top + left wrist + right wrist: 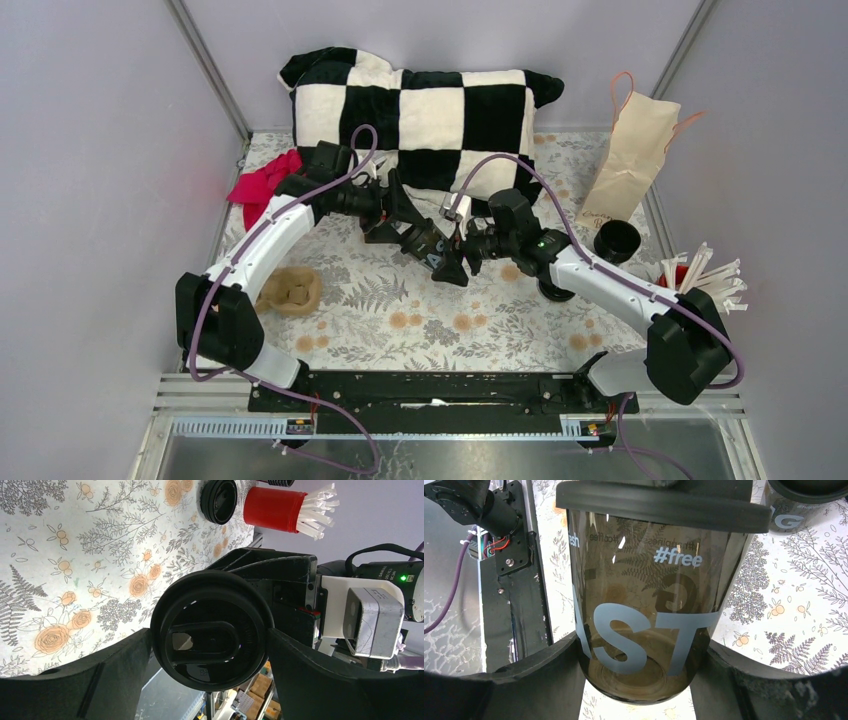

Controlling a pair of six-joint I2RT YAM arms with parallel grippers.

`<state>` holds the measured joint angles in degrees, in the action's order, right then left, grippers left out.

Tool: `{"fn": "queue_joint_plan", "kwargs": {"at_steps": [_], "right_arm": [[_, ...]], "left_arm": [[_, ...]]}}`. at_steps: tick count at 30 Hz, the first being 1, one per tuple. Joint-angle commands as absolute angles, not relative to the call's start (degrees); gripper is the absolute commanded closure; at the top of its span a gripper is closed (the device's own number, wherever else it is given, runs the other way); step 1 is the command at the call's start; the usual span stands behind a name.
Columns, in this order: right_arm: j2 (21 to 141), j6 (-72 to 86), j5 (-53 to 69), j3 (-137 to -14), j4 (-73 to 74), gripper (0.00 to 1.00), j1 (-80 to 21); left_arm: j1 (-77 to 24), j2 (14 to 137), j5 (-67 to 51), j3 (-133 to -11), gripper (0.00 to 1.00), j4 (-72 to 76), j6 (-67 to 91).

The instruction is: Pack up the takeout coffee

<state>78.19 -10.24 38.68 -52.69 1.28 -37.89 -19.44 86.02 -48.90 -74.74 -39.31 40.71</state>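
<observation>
Takeout coffee cup (430, 250) is held above mid-table, left gripper (210, 636) closing on its lid rim, right gripper (644, 645) clamped round its body: seemingly a handover. Next, one claw must let go before the cup travels to the pulp carrier (293, 290). The second cup (218, 500) stands under the left arm; the carrier's wells are too small to make out.

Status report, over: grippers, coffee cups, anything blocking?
Right gripper shut on cup, left gripper closing on its lid, held aloft. Second cup stands under left arm. No obstruction seen.
</observation>
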Motion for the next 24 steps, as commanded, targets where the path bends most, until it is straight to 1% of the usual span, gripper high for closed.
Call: {"fn": "queue_joint_plan", "kwargs": {"at_steps": [1,5,7,9,10,13,14,17,20,22,24], "right_arm": [[78.48,-11.4,39.78,-55.12,-0.35,0.44,-38.45],[78.22,-11.58,39.17,-54.51,-0.35,0.45,-38.41],[78.21,-11.6,39.11,-54.35,-0.35,0.44,-38.43],[78.3,-11.69,39.11,-54.32,-0.35,0.44,-38.41],[78.24,-11.69,38.91,-54.39,-0.35,0.45,-38.41],[78.22,-11.72,38.49,-54.49,-0.35,0.43,-38.43],[78.22,-11.57,38.31,-54.51,-0.35,0.42,-38.41],[78.02,-10.98,37.29,-54.01,-0.51,0.38,-38.41],[77.34,-10.28,35.55,-53.0,-1.13,0.33,-38.43],[76.69,-9.33,33.22,-52.39,-1.52,0.26,-38.41],[75.76,-7.75,29.25,-51.41,-1.85,0.15,-38.36]], "left_arm": [[-20.48,85.14,-49.84,-75.44,0.16,-38.87,39.29],[-20.71,84.84,-50.24,-74.81,0.19,-38.93,39.87],[-21.33,84.73,-50.55,-74.78,0.13,-38.91,39.75],[-21.96,84.89,-50.65,-74.78,0.11,-38.91,39.56],[-22.32,84.98,-50.67,-74.79,0.13,-38.88,39.55],[-22.59,85.16,-49.88,-74.79,0.26,-38.89,39.87],[-22.59,85.13,-49.46,-74.92,0.28,-38.89,40.09],[-22.59,85.25,-47.44,-75.72,0.36,-39.84,40.17],[-22.59,85.16,-45.87,-76.34,0.41,-39.99,40.42],[-22.59,85.25,-45.04,-76.62,0.43,-39.98,40.49],[-22.59,85.25,-43.21,-76.91,0.45,-39.98,40.52]]}}
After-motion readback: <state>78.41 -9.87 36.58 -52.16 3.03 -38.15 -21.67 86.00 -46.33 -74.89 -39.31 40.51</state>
